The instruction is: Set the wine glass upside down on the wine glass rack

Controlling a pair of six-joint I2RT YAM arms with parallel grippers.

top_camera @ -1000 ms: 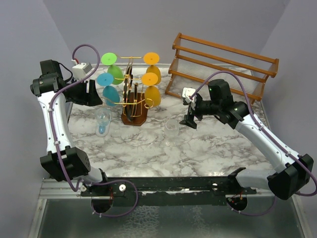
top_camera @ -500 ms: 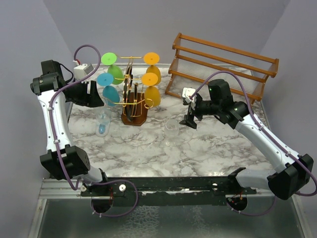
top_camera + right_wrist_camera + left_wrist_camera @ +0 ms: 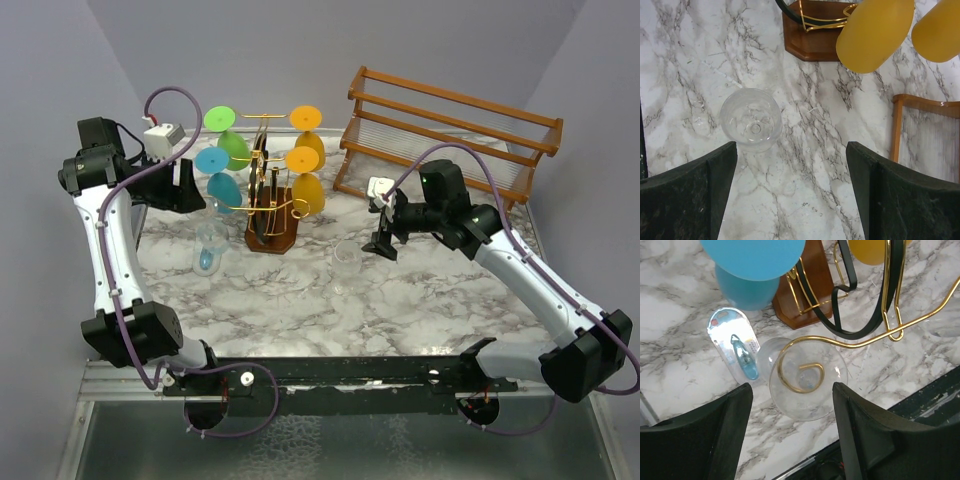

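The wine glass rack point(image 3: 268, 200), gold wire on a dark wooden base, carries green, blue and two orange glasses hung upside down. A clear wine glass hangs upside down from the rack's front left arm. In the left wrist view its bowl point(image 3: 807, 390) lies under a gold scroll arm point(image 3: 801, 371). My left gripper point(image 3: 190, 188) point(image 3: 792, 392) hovers above it, open and touching nothing. A second clear glass point(image 3: 346, 255) point(image 3: 751, 120) stands upright right of the rack. My right gripper point(image 3: 383, 236) point(image 3: 790, 150) hangs open beside it.
A larger brown wooden slatted rack point(image 3: 450, 135) point(image 3: 925, 135) stands at the back right. The hanging orange glasses point(image 3: 875, 35) show in both wrist views, the blue one point(image 3: 752, 260) only in the left. The dark front rail point(image 3: 340, 375) marks the table's near edge.
My left gripper has widened a little. The right arm has not moved.
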